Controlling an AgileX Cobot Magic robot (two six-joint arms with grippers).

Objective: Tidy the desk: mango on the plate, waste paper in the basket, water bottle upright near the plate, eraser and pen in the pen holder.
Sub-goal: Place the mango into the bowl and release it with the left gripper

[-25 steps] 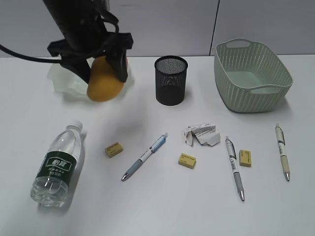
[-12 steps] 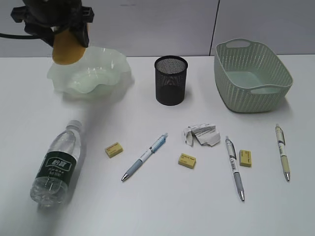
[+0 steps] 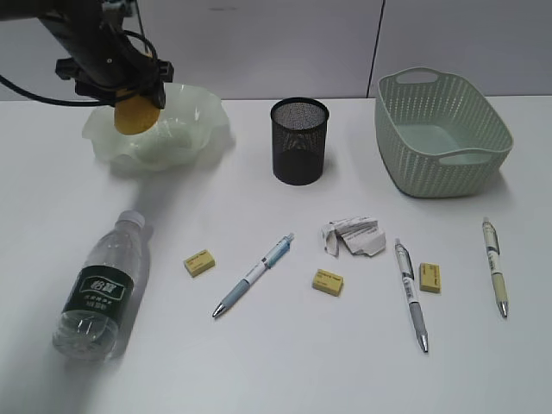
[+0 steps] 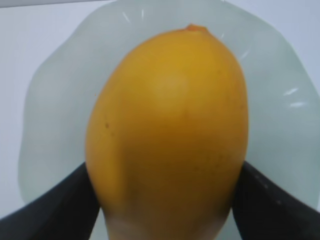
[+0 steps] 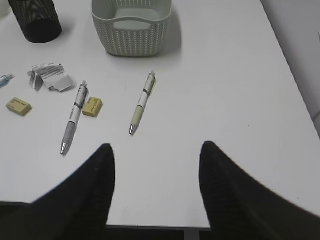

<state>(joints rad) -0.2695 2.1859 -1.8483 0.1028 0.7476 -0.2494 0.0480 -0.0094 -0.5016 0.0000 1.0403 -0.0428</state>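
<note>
**Mango brought down over the plate**

Our left gripper was clenched on the mango, its jaws pressing both flanks. Within the last second we had swung it from in front of the plate up to the far left, then lowered it over the bowl's left side. We judged release the next step. Our right gripper stood spread and empty; bottle, pens, erasers and paper lay untouched.

My mango was deep yellow-orange between my black left fingers. The plate at upper left was pale translucent green, the pen holder black mesh, the basket sage green with a woven pattern, the erasers yellow.
</note>
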